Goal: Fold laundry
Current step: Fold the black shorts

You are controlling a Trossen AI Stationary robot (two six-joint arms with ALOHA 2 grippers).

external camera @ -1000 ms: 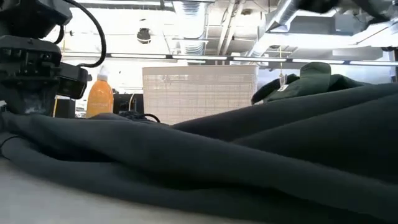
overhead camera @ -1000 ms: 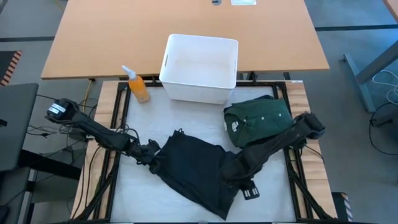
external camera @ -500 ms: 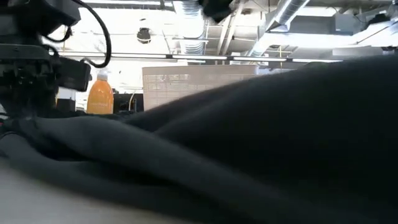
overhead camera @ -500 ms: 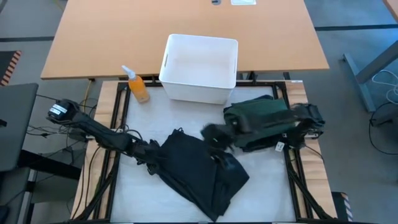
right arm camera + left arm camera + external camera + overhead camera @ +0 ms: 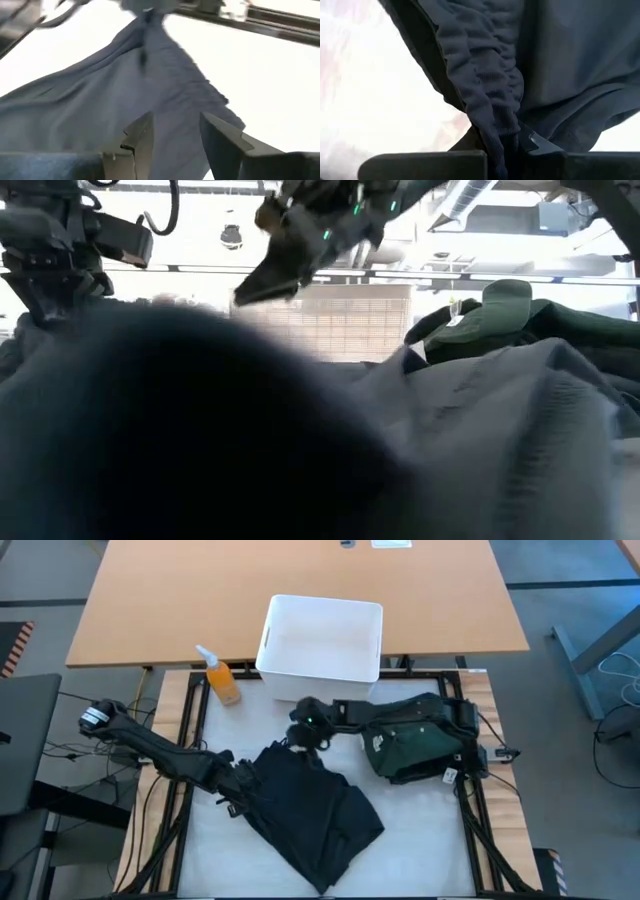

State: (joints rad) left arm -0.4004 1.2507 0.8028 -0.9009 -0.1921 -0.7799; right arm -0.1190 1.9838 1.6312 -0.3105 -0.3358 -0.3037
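On the white work table [image 5: 230, 860], the left gripper [image 5: 243, 795] pinches the ribbed edge of a black garment [image 5: 315, 815] at the cloth's nine o'clock side. Its fingers are closed tight on the fabric, which bunches up between them in the left wrist view [image 5: 492, 100]. The garment lies crumpled in the middle of the table, spreading from the grip toward five o'clock.

The right gripper [image 5: 305, 730] hangs above the garment's twelve o'clock edge, its arm reaching in from three o'clock across a folded dark green garment [image 5: 420, 740]. In the right wrist view its two fingers [image 5: 142, 137] stand partly apart with nothing between them, the black cloth lying below. In the low view the same gripper [image 5: 270, 275] is well clear of the fabric.

The dark green garment sits at the table's three o'clock side, beside the black one but apart from it. A white bin [image 5: 322, 648] stands at twelve o'clock, at the far edge of the table. An orange spray bottle [image 5: 220, 677] stands just beside it, toward nine o'clock.
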